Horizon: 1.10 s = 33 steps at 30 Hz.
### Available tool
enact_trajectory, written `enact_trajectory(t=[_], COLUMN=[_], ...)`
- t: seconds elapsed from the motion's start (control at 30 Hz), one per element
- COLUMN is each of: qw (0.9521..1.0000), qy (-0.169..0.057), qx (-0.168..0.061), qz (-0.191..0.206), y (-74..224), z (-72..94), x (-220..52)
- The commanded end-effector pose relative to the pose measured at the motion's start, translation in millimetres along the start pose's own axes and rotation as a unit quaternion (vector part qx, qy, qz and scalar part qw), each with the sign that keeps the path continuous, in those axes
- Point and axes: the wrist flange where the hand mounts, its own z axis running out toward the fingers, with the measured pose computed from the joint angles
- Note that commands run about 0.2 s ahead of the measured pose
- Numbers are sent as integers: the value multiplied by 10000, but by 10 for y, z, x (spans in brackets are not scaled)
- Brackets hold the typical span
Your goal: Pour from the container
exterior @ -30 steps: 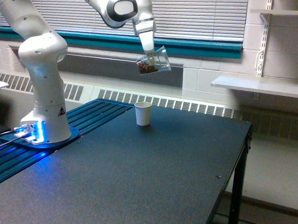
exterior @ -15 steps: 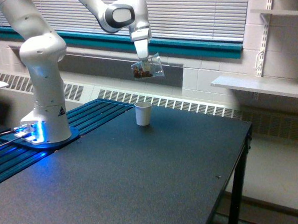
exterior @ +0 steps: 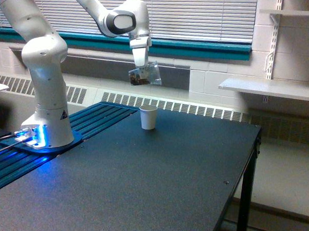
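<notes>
- Since the earlier frames my gripper point(exterior: 140, 67) has travelled toward the exterior view's left and dropped a little, carrying the container point(exterior: 145, 75) along.
- My fingers are clamped on the container, which hangs tilted in the air, brown bits showing inside.
- The white cup point(exterior: 148, 117) stands on the table point(exterior: 163, 187) below my hand, slightly to the exterior view's right.
- Step in hand, I judge: positioning for the pour; next calls for lining up over that cup and tipping further.
</notes>
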Motion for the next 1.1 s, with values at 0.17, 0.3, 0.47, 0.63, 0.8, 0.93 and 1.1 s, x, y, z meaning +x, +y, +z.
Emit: enact_trajectory(t=[0.17,0.3,0.47,0.63,0.8,0.93,1.1], qw=[9996,9993,9986,9979,9972,9965,9952], qy=[-148,-199,-316,-426,-532,-617,-750], qx=[-165,-171,-185,-188,-190,-204,-263], qz=[188,266,369,444,494,525,568], y=[76,122,188,237,273,299,331], z=[42,76,147,216,286,339,404], x=[-264,-308,-362,-389,-407,-404,-397])
